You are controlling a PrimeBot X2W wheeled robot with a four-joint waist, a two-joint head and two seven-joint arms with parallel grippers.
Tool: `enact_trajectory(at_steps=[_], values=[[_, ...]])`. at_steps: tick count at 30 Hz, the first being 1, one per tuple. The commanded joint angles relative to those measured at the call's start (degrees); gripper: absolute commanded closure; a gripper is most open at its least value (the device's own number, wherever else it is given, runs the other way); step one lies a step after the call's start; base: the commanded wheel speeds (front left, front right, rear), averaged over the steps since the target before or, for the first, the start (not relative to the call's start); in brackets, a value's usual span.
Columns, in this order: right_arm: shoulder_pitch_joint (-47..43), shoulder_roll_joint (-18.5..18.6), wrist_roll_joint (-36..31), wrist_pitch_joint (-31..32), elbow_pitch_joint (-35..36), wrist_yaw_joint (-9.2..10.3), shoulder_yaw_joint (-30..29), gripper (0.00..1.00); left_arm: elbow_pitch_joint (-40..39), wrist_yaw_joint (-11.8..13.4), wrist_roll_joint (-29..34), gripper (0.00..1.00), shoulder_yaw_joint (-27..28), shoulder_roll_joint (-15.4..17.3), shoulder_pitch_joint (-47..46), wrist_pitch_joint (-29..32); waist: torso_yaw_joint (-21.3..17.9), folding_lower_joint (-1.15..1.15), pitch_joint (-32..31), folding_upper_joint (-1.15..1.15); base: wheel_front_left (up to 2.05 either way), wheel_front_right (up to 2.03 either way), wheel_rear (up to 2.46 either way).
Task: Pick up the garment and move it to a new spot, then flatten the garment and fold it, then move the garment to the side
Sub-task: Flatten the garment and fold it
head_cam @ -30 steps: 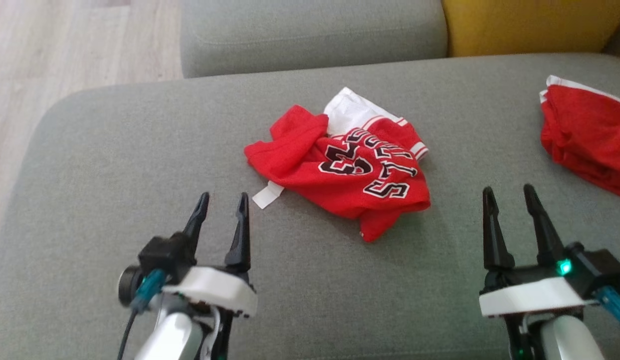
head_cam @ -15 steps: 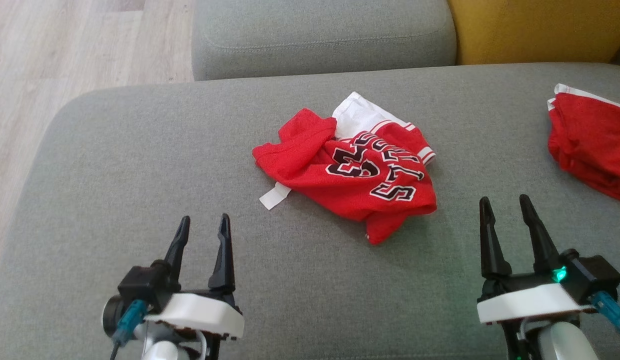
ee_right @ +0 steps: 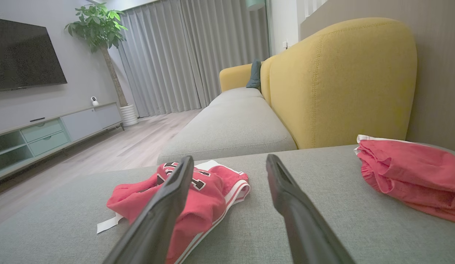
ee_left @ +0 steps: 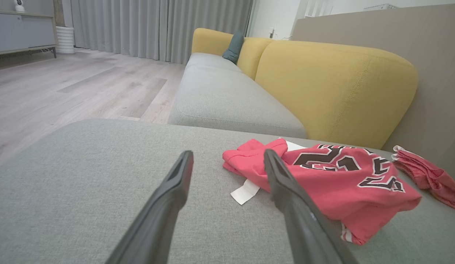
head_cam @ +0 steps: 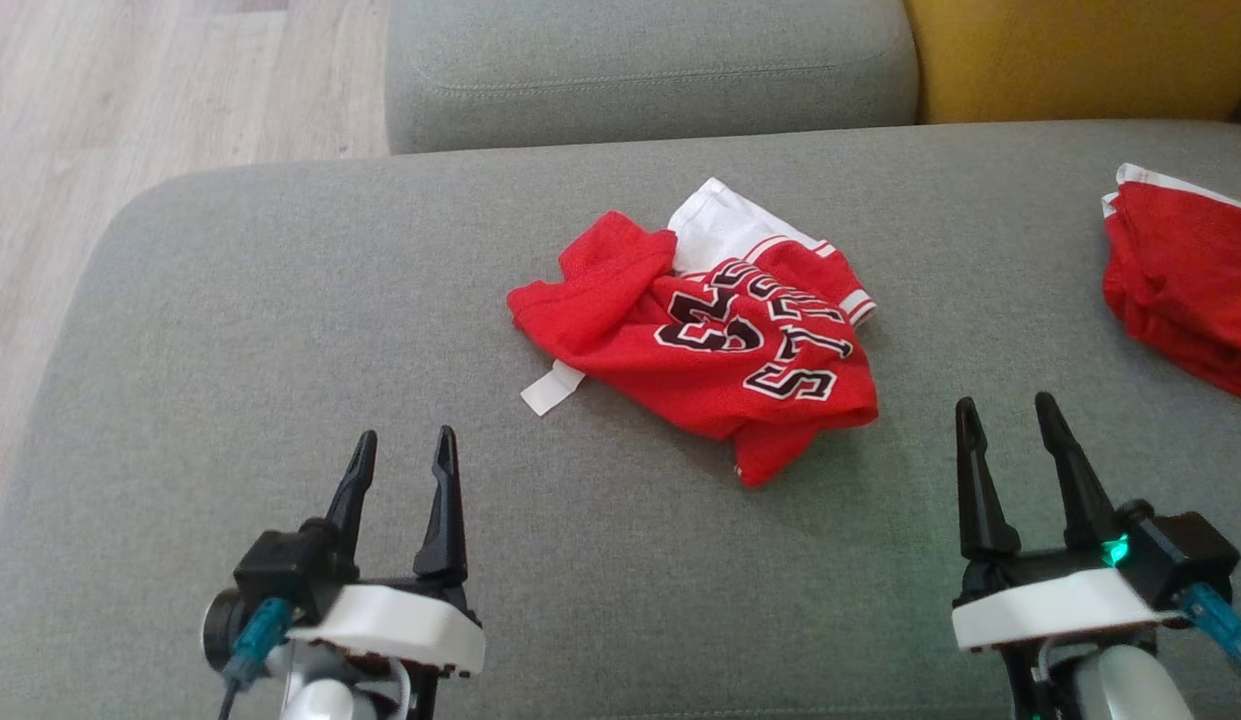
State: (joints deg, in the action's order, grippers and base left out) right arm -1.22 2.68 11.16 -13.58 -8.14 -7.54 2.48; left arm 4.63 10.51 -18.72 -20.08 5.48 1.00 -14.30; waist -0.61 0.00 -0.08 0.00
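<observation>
Fig. | garment (head_cam: pixel 695 340): crumpled mid-cushion (head_cam: pixel 230 350), long axis running far-left to near-right | left gripper (head_cam: pixel 406 433), right gripper (head_cam: pixel 1007 400): both empty, fingers spread, by the near edge | you find the garment ahead, between them, its near-right end closer to your right gripper.

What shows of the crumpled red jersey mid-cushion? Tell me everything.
The red jersey is mesh-like fabric with black, white-edged lettering and numerals, red-and-white striped trim and a white panel at its far side. A white label sticks out at its left. It lies crumpled on the grey sofa cushion. The left claw and right claw stand open, clear of it.
</observation>
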Motion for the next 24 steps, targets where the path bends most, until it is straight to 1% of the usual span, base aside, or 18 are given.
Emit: enact_trajectory(at_steps=[1, 9, 15, 19, 24], values=[[1.83, 0.2, -0.22, -0.06, 1.61, 0.05, 1.17, 0.0, -1.62, -0.52, 0.87, 0.0, 2.31, -0.13, -1.71, -0.7, 0.07, 0.0, 0.23, 0.0, 0.0, 0.0, 0.0], [2.27, 0.2, -0.27, -0.14, 1.48, 0.05, 1.06, 0.0, -1.48, -1.23, 1.74, 0.0, 3.08, -0.66, -1.89, -0.7, 0.04, 0.0, 1.13, 0.0, 0.0, 0.0, 0.0], [2.98, 0.2, -0.22, -0.27, 1.8, 0.05, 1.32, 0.0, -0.78, -2.1, 2.61, 0.0, 3.02, -0.83, -3.44, -0.7, -0.79, 0.0, 2.83, 0.0, 0.0, 0.0, 0.0], [3.98, 0.2, -0.12, -0.4, 2.24, 0.05, 1.72, 0.0, 1.77, -3.4, 3.27, 0.0, 2.06, -0.59, -7.28, -0.32, -2.23, 0.0, 4.91, 0.0, 0.0, 0.0, 0.0], [6.0, 0.2, 0.17, -0.63, 2.3, 0.05, 2.99, 0.0, 7.92, -5.3, 3.41, 0.0, 1.39, -0.09, -15.28, 3.17, -5.47, 0.0, 8.51, 0.0, 0.0, 0.0, 0.0]])
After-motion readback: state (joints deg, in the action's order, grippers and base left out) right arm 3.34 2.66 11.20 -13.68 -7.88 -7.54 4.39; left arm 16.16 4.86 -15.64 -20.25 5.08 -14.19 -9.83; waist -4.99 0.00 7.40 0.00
